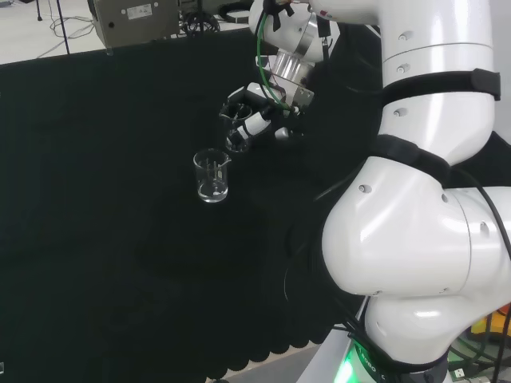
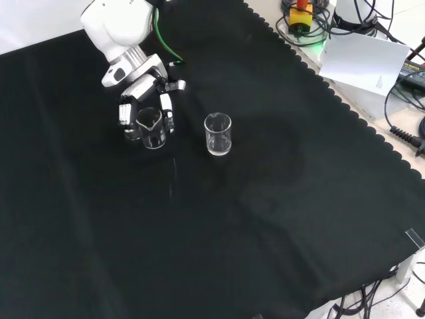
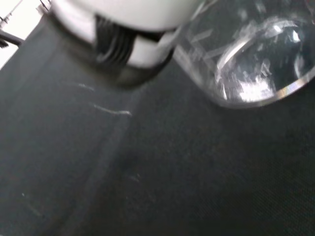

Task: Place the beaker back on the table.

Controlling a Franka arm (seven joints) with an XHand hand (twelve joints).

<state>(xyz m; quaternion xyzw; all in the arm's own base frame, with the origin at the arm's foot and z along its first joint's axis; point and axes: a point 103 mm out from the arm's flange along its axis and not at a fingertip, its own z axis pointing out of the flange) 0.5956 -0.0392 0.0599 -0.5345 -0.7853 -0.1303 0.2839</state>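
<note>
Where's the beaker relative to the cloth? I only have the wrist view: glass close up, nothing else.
Observer: Front view has the hand curled round the held beaker, upright, low over the black cloth.
Operator: Touching down?
Observer: Can't tell; the head view shows the held beaker higher in the picture than the second beaker, nothing clearer.
Operator: Second beaker?
Observer: Yes, upright on the cloth, to the right of the hand in the front view, with a gap between.
</note>
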